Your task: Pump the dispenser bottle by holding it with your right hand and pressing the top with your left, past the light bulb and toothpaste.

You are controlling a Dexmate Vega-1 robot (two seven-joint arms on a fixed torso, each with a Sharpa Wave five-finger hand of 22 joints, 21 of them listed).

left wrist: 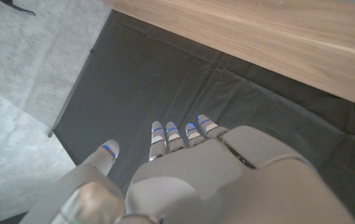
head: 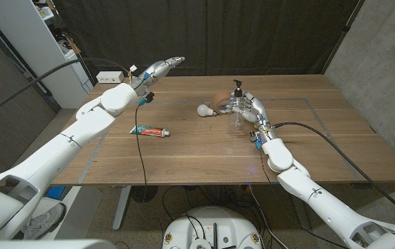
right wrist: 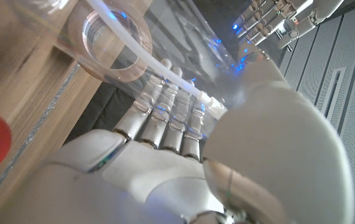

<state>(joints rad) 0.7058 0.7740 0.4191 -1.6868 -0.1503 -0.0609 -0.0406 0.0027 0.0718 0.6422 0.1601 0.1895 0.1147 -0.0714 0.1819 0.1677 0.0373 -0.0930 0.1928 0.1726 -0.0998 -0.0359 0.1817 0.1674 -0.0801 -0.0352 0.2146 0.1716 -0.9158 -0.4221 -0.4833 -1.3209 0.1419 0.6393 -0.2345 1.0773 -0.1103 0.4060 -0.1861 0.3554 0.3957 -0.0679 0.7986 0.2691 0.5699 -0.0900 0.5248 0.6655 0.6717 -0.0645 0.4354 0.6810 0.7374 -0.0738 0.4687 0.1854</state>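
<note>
Nearest the head camera, both white arms are coming in from the bottom corners and reaching out over the wooden surface (head: 322, 131). On the right side, the right hand (head: 247, 108) is wrapping its fingers (right wrist: 165, 109) around the clear dispenser bottle (head: 239, 117), which is standing upright at about one o'clock from the surface's middle, its black pump top (head: 238, 86) rising above the hand. From the right wrist camera the bottle's transparent wall is lying right against those fingers, with the inner tube showing through the plastic. Just beside the bottle, toward nine o'clock of it, the light bulb (head: 205, 110) is lying on its side on the wood. Further toward eight o'clock of the bulb, the toothpaste (head: 149, 131) is lying flat, well apart from the bottle. At about eleven o'clock, the left hand (head: 157, 68) is hovering in the air over the far left part of the surface, well away from the pump top; its fingers (left wrist: 165, 138) are stretching out straight and slightly apart, holding nothing, with dark cloth behind them. On the far left corner a white box is sitting.
</note>
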